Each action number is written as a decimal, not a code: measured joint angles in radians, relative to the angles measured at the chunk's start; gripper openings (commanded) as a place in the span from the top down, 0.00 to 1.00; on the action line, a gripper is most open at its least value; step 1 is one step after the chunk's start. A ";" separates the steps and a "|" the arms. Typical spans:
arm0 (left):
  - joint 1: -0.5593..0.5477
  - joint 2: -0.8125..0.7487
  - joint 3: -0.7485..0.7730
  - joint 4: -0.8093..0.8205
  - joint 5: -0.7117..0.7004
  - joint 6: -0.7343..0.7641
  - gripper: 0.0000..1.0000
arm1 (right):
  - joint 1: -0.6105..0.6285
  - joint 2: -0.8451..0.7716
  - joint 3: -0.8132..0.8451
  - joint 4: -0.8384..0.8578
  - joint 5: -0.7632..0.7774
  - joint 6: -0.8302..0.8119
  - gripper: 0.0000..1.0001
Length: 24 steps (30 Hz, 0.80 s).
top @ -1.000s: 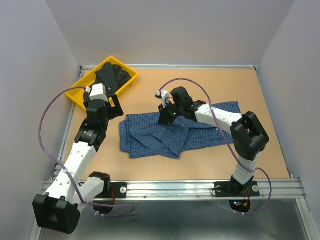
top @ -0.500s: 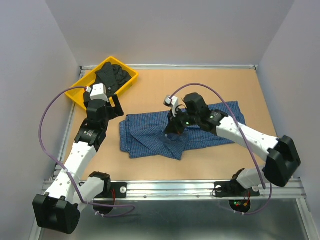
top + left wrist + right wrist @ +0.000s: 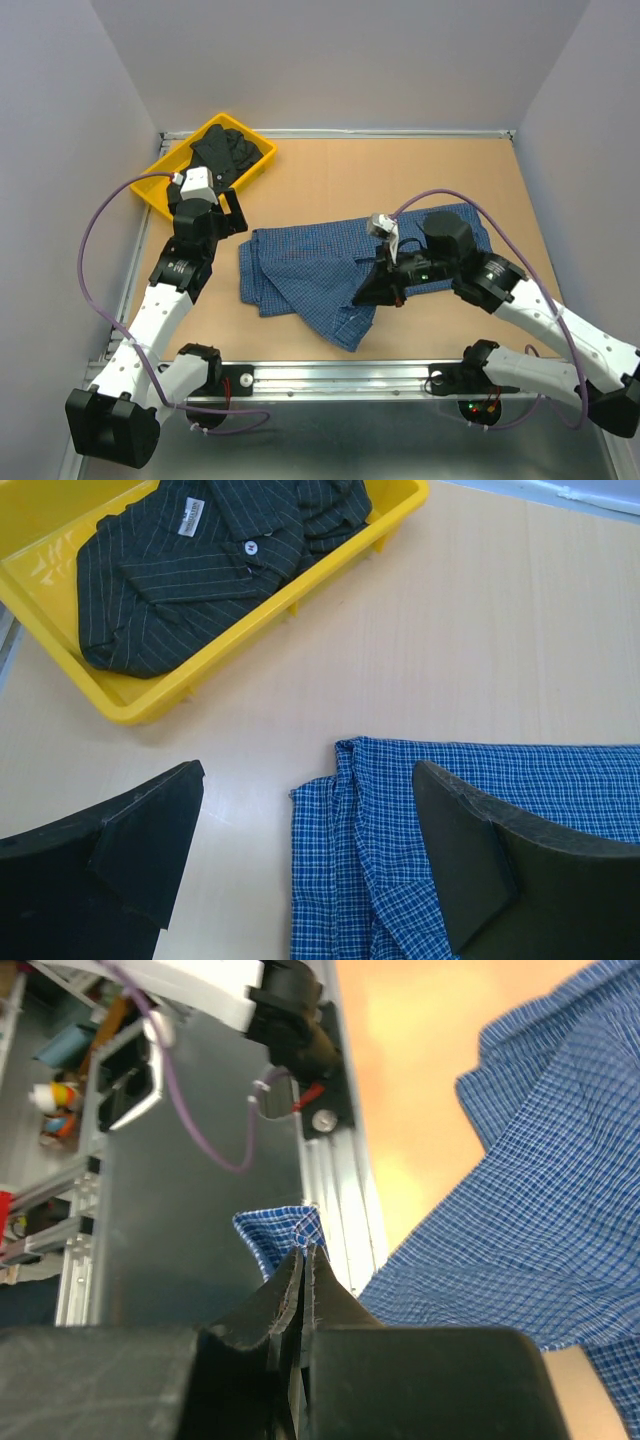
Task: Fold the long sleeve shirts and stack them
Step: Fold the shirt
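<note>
The blue checked shirt (image 3: 300,268) lies spread on the middle of the table. My right gripper (image 3: 366,298) is shut on a corner of it and holds that part lifted toward the near edge; the pinched cloth (image 3: 285,1232) shows above the fingertips in the right wrist view. The black shirt (image 3: 228,150) lies crumpled in the yellow tray (image 3: 160,190) at the back left; the left wrist view shows it (image 3: 190,560) with its small white tag. My left gripper (image 3: 228,215) is open and empty, hovering over the table by the blue shirt's left edge (image 3: 330,860).
The metal rail (image 3: 330,375) runs along the table's near edge, with arm bases and cables. Grey walls enclose the table on three sides. Bare wood (image 3: 400,170) lies behind the blue shirt.
My right gripper has pulled the pinched part of the blue shirt from its middle toward the near right, dragging a fold of cloth with it. The left arm has not moved.
</note>
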 measured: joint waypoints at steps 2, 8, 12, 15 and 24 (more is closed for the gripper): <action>0.000 0.000 0.000 0.000 0.002 0.001 0.04 | 0.002 -0.050 0.000 -0.005 -0.021 0.021 0.99; 0.000 0.000 0.000 0.010 0.019 0.006 0.04 | 0.003 -0.150 0.000 -0.034 -0.051 0.072 0.99; 0.000 0.010 0.000 0.019 0.035 0.008 0.04 | 0.003 -0.147 0.000 -0.045 -0.074 0.098 0.99; 0.000 0.021 0.000 0.021 0.048 0.011 0.04 | 0.003 -0.122 0.000 -0.050 -0.088 0.111 0.99; 0.000 0.025 0.000 0.023 0.067 0.012 0.04 | 0.004 0.065 0.063 -0.061 -0.002 0.111 0.99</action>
